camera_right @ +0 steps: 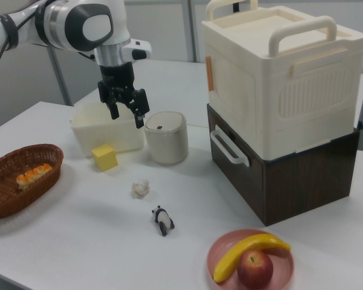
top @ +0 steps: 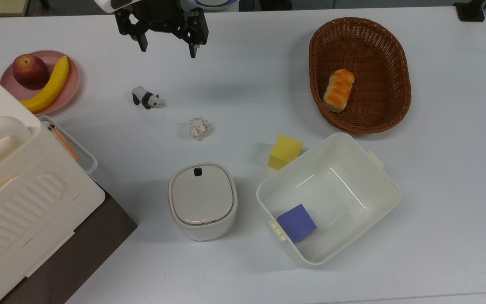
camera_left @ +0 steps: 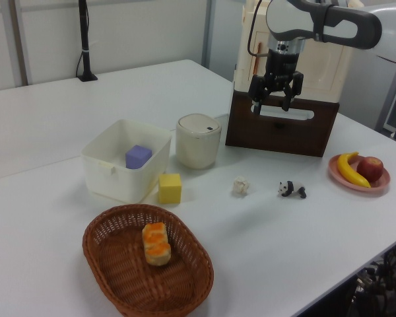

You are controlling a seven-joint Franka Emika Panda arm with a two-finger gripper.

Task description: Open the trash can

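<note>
- The tool (top: pixel 166 47) hangs empty in the air, fingers spread.
- The trash can (top: pixel 203 201) sits on the surface well below and apart from it, lid shut.
- Nothing is done yet: pressing the black button (top: pixel 198 171) remains.

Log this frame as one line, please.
phase: pre-approach | gripper: jaws open, empty, raised above table | trash can: lid shut, untouched | button: unpressed
</note>
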